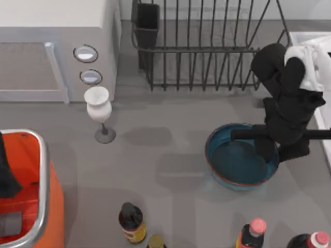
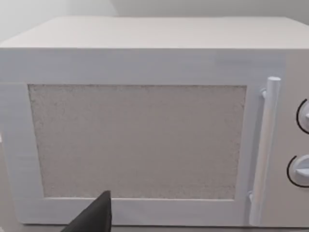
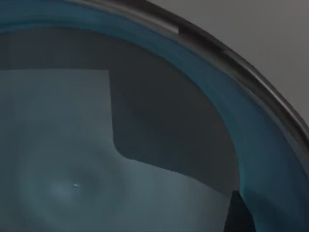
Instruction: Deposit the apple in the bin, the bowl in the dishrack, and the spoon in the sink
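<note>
Surface: grey tabletop (image 1: 170,170), crowded along its near edge with bottles (image 1: 132,223) and along the far edge with a white microwave (image 1: 57,46) and the dishrack (image 1: 207,57).
Bowl position: the bowl (image 1: 240,160) sits upright on the table at the right, just in front of the dishrack and beside the sink (image 1: 323,129), whose white rim runs along the right edge.
Right gripper: right gripper (image 1: 269,150) is down over the bowl's right rim; the right wrist view looks straight into the bowl (image 3: 96,159) with one dark fingertip (image 3: 239,212) inside the wall. Whether the fingers are clenched on the rim or released, I cannot tell.
Left gripper: left gripper (image 2: 94,217) hangs over the bin (image 1: 44,170) at the left, facing the microwave (image 2: 145,135); its finger state cannot be judged either.
Handling, judged: bowl looks rigid, glazed and likely slick; wide, so a pinch across the thin rim wall is the only sound hold, and it may tilt when lifted.
Clearance: open table to the bowl's left; a white goblet (image 1: 99,111) stands well apart. Lift must clear the rack's front bars, keeping away from the sink rim.
</note>
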You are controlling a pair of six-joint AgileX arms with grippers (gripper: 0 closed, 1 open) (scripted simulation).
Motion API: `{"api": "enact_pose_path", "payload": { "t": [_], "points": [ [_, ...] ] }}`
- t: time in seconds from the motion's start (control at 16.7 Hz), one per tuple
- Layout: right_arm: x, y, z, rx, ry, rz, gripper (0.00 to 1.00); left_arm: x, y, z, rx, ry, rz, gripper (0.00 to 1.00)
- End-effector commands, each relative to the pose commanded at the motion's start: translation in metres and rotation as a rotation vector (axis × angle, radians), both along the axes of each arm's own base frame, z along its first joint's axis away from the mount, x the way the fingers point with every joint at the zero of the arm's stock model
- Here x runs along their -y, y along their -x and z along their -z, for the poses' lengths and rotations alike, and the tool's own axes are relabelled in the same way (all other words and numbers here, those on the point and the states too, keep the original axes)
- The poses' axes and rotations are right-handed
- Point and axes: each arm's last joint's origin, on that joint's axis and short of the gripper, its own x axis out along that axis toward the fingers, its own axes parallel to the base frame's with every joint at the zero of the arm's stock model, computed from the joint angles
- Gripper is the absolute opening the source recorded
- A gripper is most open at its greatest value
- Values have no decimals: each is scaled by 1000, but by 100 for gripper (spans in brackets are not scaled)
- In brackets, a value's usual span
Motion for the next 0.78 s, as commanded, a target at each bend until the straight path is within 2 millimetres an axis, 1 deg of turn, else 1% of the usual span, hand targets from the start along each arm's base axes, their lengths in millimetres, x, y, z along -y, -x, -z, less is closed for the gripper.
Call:
{"api": "enact_pose_path", "payload": {
  "t": [0.54,0.66,0.78],
  "points": [
    [0,0,-1,1,0,0,0,0,0,0,0,0,0,100],
    [-2,-3,-12,6,-2,-4,0,0,0,0,0,0,0,100],
    [-3,-5,-32,5,-1,-3,0,0,0,0,0,0,0,100]
  ]
}}
